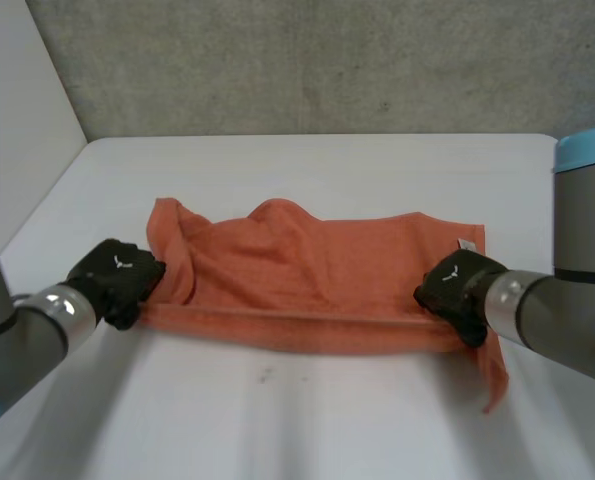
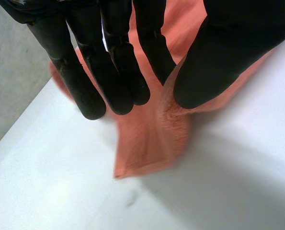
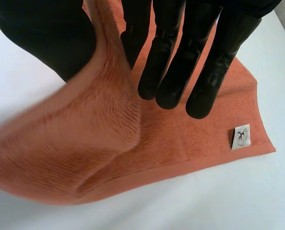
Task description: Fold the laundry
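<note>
An orange towel lies crumpled across the middle of the white table, its near long edge raised into a ridge. My left hand holds the left end of that near edge. In its wrist view the towel runs up between the thumb and straight fingers, and a corner hangs below. My right hand holds the right end of the near edge. There the towel is pinched between thumb and fingers. A white label sits at the far right corner.
A grey concrete wall stands behind the table's far edge. A pale panel borders the table on the left. Bare tabletop lies in front of the towel, between my two arms.
</note>
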Action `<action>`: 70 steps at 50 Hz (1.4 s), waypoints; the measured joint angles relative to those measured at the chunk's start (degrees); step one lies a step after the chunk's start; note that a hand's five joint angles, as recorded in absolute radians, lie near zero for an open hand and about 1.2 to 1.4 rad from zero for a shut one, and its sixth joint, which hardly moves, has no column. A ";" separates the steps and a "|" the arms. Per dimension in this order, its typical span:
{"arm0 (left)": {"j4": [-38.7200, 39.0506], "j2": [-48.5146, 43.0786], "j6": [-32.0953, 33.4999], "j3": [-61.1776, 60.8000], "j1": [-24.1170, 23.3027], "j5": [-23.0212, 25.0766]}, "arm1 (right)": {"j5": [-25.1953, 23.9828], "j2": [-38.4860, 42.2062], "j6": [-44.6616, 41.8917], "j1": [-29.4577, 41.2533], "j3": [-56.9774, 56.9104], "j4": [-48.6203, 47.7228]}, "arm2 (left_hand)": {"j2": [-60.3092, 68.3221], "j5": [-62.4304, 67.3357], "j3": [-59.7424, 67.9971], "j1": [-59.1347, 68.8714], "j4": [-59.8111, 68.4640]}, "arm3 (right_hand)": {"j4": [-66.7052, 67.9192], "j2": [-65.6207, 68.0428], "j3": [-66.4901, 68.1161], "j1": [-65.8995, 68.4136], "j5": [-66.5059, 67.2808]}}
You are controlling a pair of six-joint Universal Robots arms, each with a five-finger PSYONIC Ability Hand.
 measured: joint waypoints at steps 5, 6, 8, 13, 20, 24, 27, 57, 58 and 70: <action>1.94 -6.16 1.42 10.92 -0.78 -3.30 | 1.36 4.14 0.60 0.00 -8.34 -3.23 | 0.01 0.00 0.02 0.00 0.12 | 0.00 0.00 0.00 -0.03 0.00; 3.16 -7.20 1.49 15.38 -1.32 -3.80 | 1.93 4.72 0.92 -0.01 -11.66 -4.50 | 0.01 0.00 0.03 0.00 0.13 | 0.00 0.00 0.00 0.00 0.01; 4.47 -7.82 1.45 19.64 -1.87 -4.11 | 2.72 5.10 1.50 -0.02 -16.00 -6.32 | 0.01 0.00 0.03 0.00 0.13 | 0.00 0.00 0.00 0.00 0.01; 12.12 -7.78 0.83 33.45 -3.59 -4.37 | 4.76 4.66 5.29 -0.09 -28.03 -15.50 | 0.02 0.00 0.04 0.00 0.15 | 0.00 0.00 0.00 0.00 0.01; 29.39 -2.78 -1.70 39.85 -4.11 -4.13 | 5.22 -6.27 12.76 -0.87 -28.84 -36.15 | 0.04 0.00 0.04 0.00 0.16 | 0.00 0.00 0.01 -0.05 0.16; 29.87 -0.17 -2.39 32.73 -3.46 -3.93 | 3.19 -9.88 13.14 -1.01 -19.36 -37.19 | 0.05 0.01 0.04 0.00 0.16 | 0.00 0.00 0.02 0.00 0.29; 28.33 1.48 -2.40 24.86 -2.95 -3.93 | 1.20 -10.76 12.88 -1.01 -11.26 -35.02 | 0.06 0.00 0.05 0.00 0.16 | 0.00 0.00 0.05 0.00 0.29; 22.66 -3.34 -2.74 -7.96 1.04 -1.95 | -1.54 -3.31 9.40 -2.25 11.18 -26.13 | -26.64 -23.60 -26.10 -23.27 -26.70 | 0.28 0.00 0.19 0.00 0.41; 22.72 -3.67 -2.99 -7.80 1.60 -0.81 | -1.62 -3.52 9.79 -2.73 11.66 -26.17 | -29.49 -26.34 -28.86 -25.53 -29.42 | 0.28 0.00 0.20 0.00 0.41; 23.23 -5.80 -13.42 -5.55 3.66 2.06 | -1.92 -3.55 13.06 -7.35 12.42 -26.19 | -30.26 -27.35 -29.73 -26.07 -30.33 | 0.28 0.00 0.20 0.00 0.41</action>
